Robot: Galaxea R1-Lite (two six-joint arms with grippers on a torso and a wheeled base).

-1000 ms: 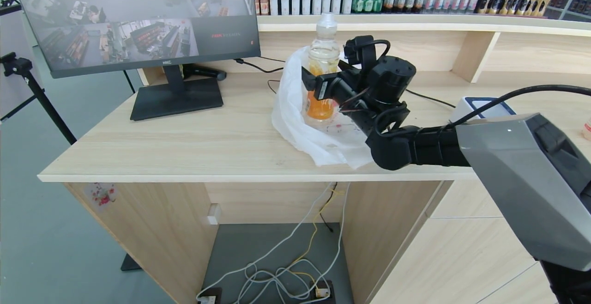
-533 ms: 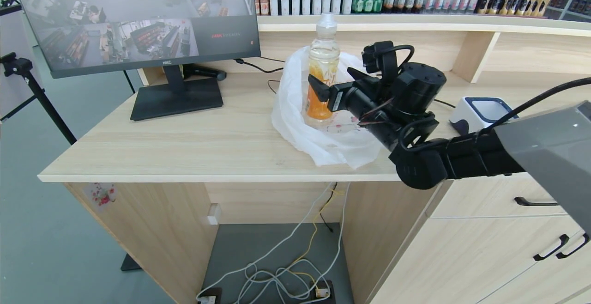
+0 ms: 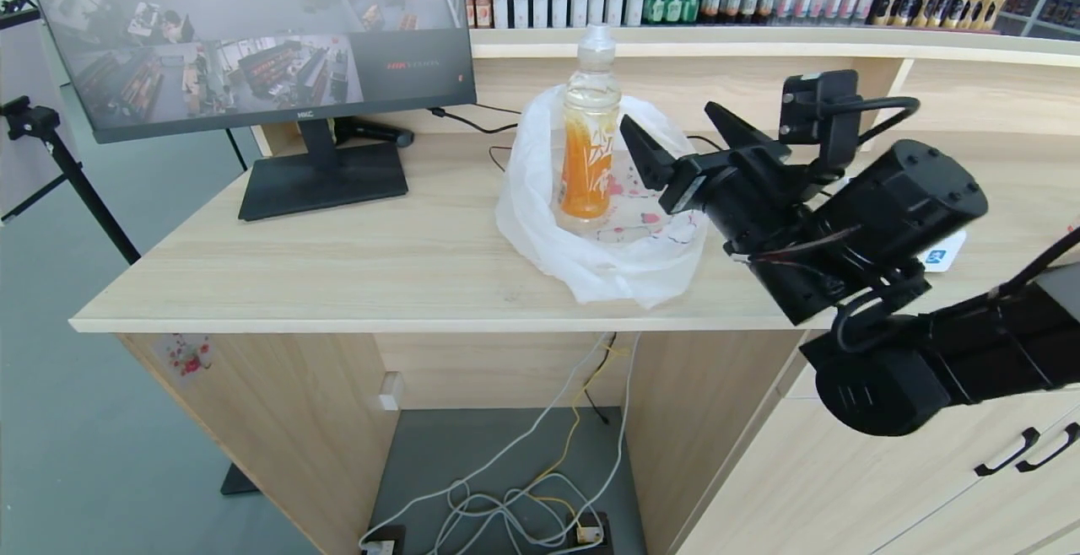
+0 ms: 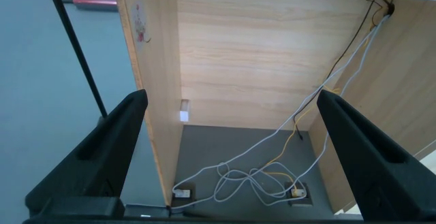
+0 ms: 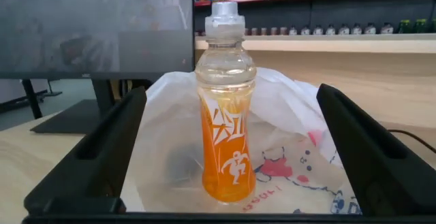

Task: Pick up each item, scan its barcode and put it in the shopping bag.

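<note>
A bottle of orange drink (image 3: 588, 129) with a clear cap stands upright inside the white shopping bag (image 3: 591, 251) on the wooden counter. My right gripper (image 3: 679, 137) hangs open to the right of the bottle and a short way off, with nothing between its fingers. In the right wrist view the bottle (image 5: 227, 108) stands ahead of the open right gripper (image 5: 231, 156), with the bag (image 5: 300, 129) crumpled around it. My left gripper (image 4: 231, 149) is open low beside the counter, facing the space under it.
A monitor (image 3: 245, 32) on a black stand occupies the counter's left. A white barcode scanner (image 3: 945, 253) is mostly hidden behind my right arm. Drink bottles (image 3: 726, 0) line the back shelf. Loose cables (image 3: 523, 496) lie on the floor under the counter.
My right gripper has drawn back to the right, away from the bag. The bottle stays upright in the bag.
</note>
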